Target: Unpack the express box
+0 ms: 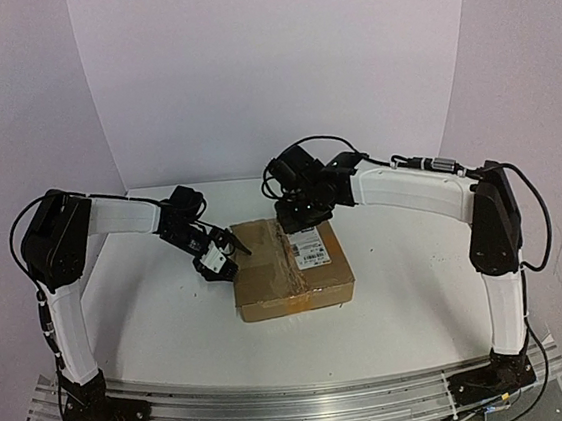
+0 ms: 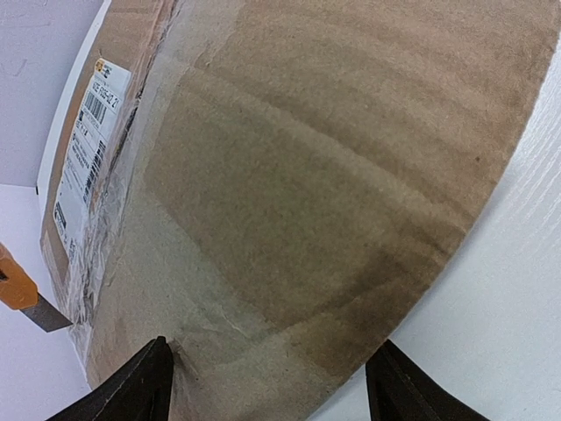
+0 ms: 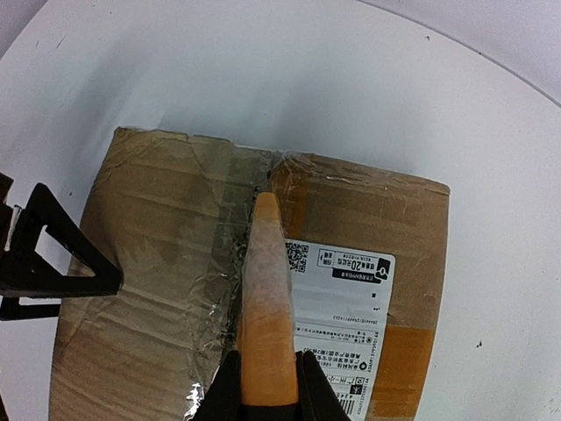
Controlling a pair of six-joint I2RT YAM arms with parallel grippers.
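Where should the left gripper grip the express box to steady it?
Probably its left edge, from the left: the express box lies flat, too wide to span, and that edge is clear of the right gripper's orange cutter.

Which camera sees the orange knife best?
The right wrist view: the knife fills the middle, its tip over the box. The left wrist view catches only an end; from above the arm hides it.
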